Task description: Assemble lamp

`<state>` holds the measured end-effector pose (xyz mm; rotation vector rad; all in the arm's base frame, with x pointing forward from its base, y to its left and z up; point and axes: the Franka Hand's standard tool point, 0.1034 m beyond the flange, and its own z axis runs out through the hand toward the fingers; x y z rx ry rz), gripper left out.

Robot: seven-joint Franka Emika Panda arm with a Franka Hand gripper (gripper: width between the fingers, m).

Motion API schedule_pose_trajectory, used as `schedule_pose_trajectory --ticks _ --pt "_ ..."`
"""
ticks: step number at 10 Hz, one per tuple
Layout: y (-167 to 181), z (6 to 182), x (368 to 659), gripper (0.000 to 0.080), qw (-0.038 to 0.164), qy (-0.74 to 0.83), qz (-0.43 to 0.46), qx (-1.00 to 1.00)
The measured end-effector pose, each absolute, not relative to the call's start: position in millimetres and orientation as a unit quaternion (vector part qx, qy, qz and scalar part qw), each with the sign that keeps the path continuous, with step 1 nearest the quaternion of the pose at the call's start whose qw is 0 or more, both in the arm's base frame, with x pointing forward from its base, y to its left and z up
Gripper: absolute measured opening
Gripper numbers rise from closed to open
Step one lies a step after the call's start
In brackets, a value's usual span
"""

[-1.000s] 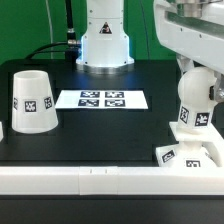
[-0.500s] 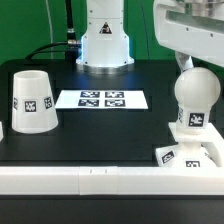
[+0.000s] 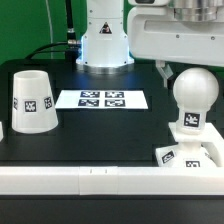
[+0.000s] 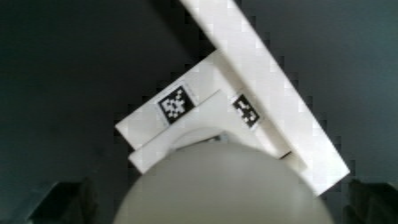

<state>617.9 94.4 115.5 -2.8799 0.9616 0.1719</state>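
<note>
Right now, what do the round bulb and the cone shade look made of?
Bulb: likely white plastic, smooth, with soft even shading and no sharp glare. Shade: probably the same plastic, opaque, even white, matte; its black-and-white tag looks printed or stuck on.

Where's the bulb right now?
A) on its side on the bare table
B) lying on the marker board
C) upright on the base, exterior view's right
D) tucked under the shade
C: the bulb stands upright, neck down, on the base at the exterior view's right, apart from the shade at the left and the marker board between them.
</note>
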Motion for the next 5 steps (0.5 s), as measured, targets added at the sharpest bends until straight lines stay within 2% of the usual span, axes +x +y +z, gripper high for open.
schedule_pose_trajectory --ticks 5 --pt "94.1 119.8 622.1 0.0699 0.061 0.13 0.043 -0.989"
